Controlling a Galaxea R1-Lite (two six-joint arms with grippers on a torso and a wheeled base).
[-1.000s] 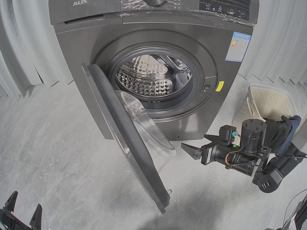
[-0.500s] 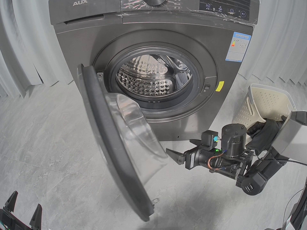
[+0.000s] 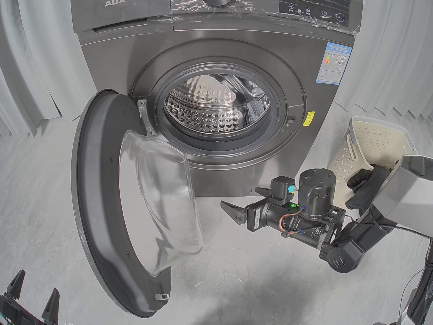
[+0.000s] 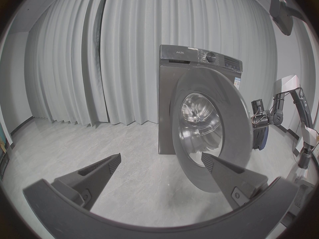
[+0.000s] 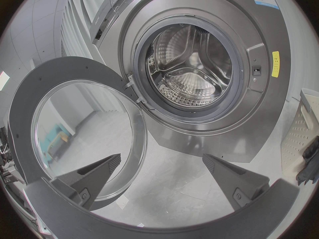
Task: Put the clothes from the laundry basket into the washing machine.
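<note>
The grey washing machine (image 3: 216, 28) stands ahead, its round door (image 3: 97, 195) swung wide to the left. The steel drum (image 3: 216, 102) holds no clothes. At the right, a cream laundry basket (image 3: 376, 141) leans with dark clothes (image 3: 367, 186) at its mouth. My right gripper (image 3: 241, 198) hangs open and holds nothing, low in front of the machine, between door and basket. In the right wrist view my right gripper (image 5: 161, 156) faces the drum (image 5: 192, 67) and door (image 5: 50, 73). My left gripper (image 3: 37, 281) is open at the near left, far from the machine.
Pale curtains (image 3: 27, 59) hang behind the machine on both sides. The open door (image 4: 232, 117) juts out over the grey floor (image 3: 54, 181) left of the opening. Bare floor lies in front of the machine. The basket (image 5: 299, 130) stands close to the machine's right side.
The door has swung from half open to wide open on the left. My right gripper has moved left, away from the basket. The left gripper has not moved.
</note>
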